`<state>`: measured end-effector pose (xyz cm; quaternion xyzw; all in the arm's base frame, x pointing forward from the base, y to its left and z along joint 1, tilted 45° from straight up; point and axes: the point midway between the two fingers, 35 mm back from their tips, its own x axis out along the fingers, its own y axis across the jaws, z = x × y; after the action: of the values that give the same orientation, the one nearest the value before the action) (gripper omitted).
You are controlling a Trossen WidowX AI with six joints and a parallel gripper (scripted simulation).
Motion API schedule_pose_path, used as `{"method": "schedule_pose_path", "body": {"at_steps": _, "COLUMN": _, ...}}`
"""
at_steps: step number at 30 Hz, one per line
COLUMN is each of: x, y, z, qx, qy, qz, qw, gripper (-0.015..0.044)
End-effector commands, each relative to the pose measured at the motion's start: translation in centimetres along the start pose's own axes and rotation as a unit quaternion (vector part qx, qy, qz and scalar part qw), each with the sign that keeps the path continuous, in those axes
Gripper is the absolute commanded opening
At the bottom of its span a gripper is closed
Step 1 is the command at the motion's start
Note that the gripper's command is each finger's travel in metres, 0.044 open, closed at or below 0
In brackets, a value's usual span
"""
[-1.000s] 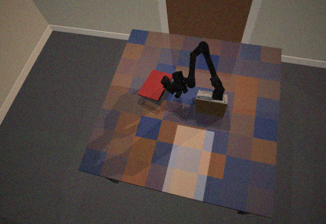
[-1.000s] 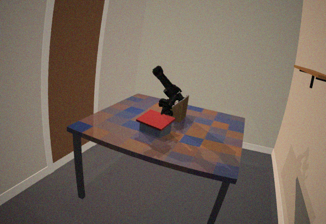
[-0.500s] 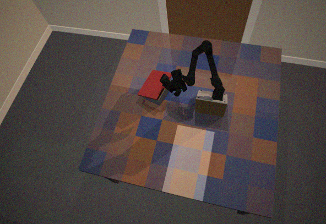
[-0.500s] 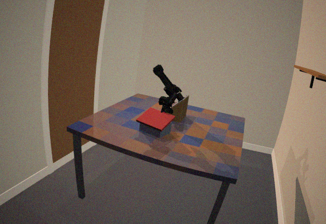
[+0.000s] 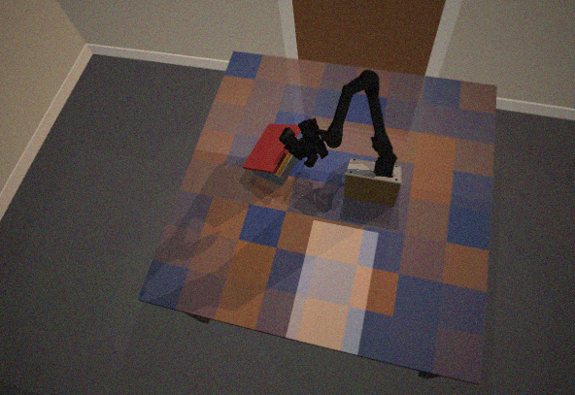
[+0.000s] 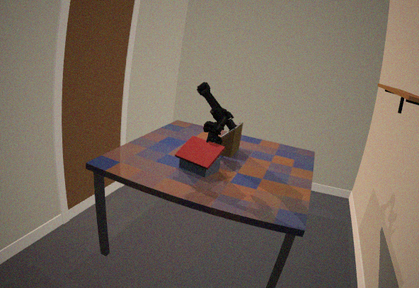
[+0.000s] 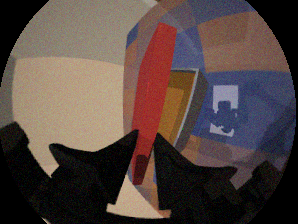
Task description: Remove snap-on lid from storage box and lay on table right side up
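Observation:
The flat red lid (image 5: 269, 150) (image 6: 199, 152) (image 7: 152, 85) sits tilted over the grey storage box (image 5: 281, 178) (image 6: 192, 167) (image 7: 198, 100). Its side toward the arm is raised off the rim, and the yellow-orange inside of the box shows through the gap in the top view and the wrist view. Whether the lid's far side still touches the rim is hidden. The box stands on the table. My gripper (image 7: 147, 133) is shut on the lid's near edge, where a small dark red part shows between the black fingers.
The arm's base stands on a brown block with a pale top (image 5: 371, 192) (image 6: 231, 144), to the right of the box in the top view. The patchwork table (image 5: 253, 265) (image 6: 148, 172) carries a bright patch of light near its front edge in the top view.

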<state>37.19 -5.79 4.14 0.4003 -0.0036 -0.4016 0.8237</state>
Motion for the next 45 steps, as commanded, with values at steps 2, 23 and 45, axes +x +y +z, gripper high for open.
{"method": "schedule_pose_path", "body": {"at_steps": 2, "x": -0.3, "y": 1.4, "z": 0.1, "qx": 0.007, "qy": -0.001, "qz": 0.006, "qw": 1.000, "gripper": 0.0000}}
{"method": "schedule_pose_path", "body": {"at_steps": 23, "x": -1.0, "y": 4.4, "z": 0.1, "qx": 0.008, "qy": 0.000, "qz": 0.006, "qw": 1.000, "gripper": 0.0000}}
{"method": "schedule_pose_path", "body": {"at_steps": 45, "x": -2.8, "y": 6.6, "z": 0.1, "qx": 0.008, "qy": 0.000, "qz": 0.006, "qw": 1.000, "gripper": 0.0000}}
